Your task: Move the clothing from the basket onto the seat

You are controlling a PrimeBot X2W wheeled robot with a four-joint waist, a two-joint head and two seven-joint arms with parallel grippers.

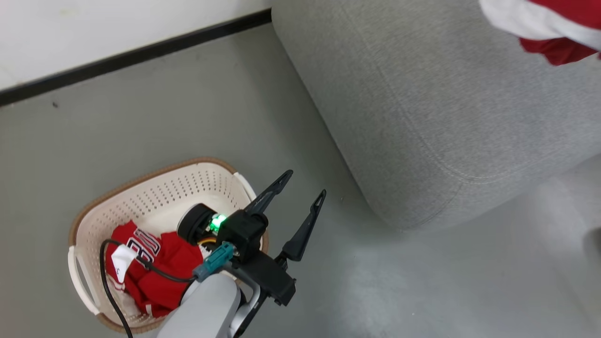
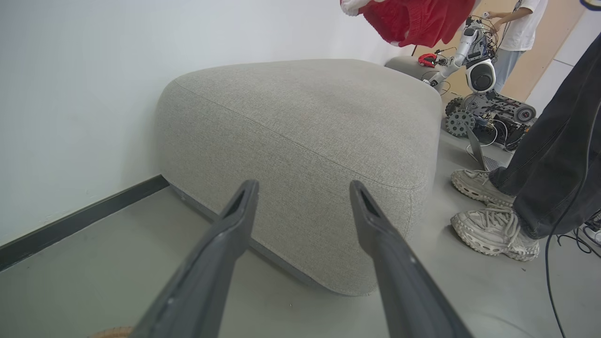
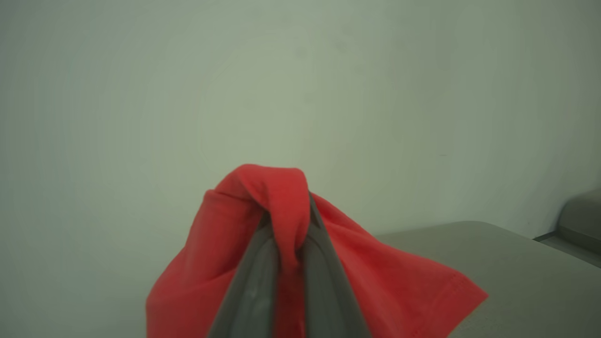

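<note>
Two garments concern me. Left of my left gripper [image 1: 305,184], the jersey [image 1: 159,263] lies crumpled in the basket [image 1: 155,176]. That gripper's fingers are spread wide and empty, pointing at the seat [image 1: 422,117] ahead of them. Further right, my right gripper [image 3: 286,225] is pinched tight on a fold of the red garment [image 3: 399,281], which drapes down both sides of the fingers, with the seat's top below and beyond them.

Setting this garment down is, I judge, the step in hand. I would carry the hand well inside the seat's rounded edge, lower it until cloth pools on the fabric, and only then part the fingers, so the hanging tail cannot slide off the side.

Some things are hard to read. The head camera cuts the garment off at its corner, so I cannot tell how low the hem hangs or whether it touches the seat. The jersey's letters are partly folded under, and a cable [image 1: 155,272] crosses it. A person's shoes [image 2: 488,230] stand just right of the seat, beyond the left fingers.
</note>
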